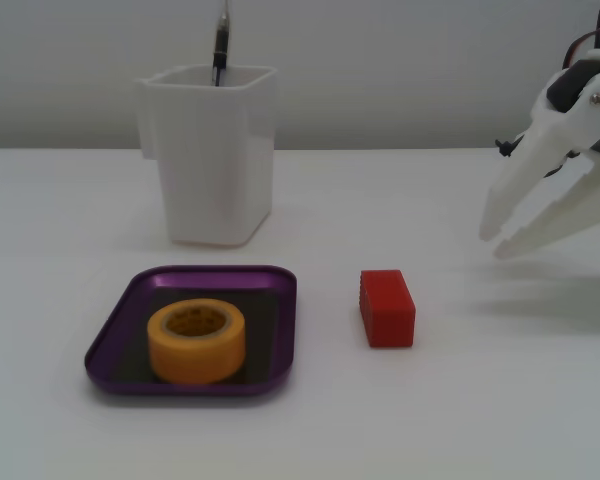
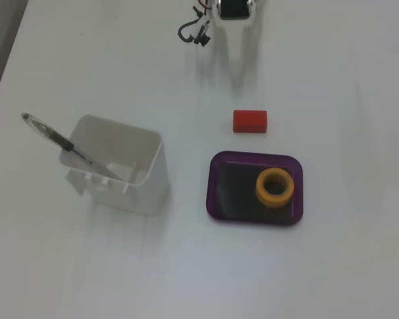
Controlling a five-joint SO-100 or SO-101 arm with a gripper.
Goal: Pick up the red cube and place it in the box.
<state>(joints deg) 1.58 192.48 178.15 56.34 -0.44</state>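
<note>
Currently untouched: red cube (image 1: 387,307) rests on tabletop mid-area, just beside box (image 1: 113,340) | end effector (image 1: 500,238) empty, fingers narrowly parted, hovering apart from cube | box holds tape roll (image 1: 197,340) | grasp, lift, placement all remain

A desk or office-like test bench: I work on a plain white table (image 1: 70,430) backed by a bare pale wall (image 1: 380,60); a white square cup (image 1: 215,160) near the table's far edge holds a pen (image 1: 221,45).
</note>
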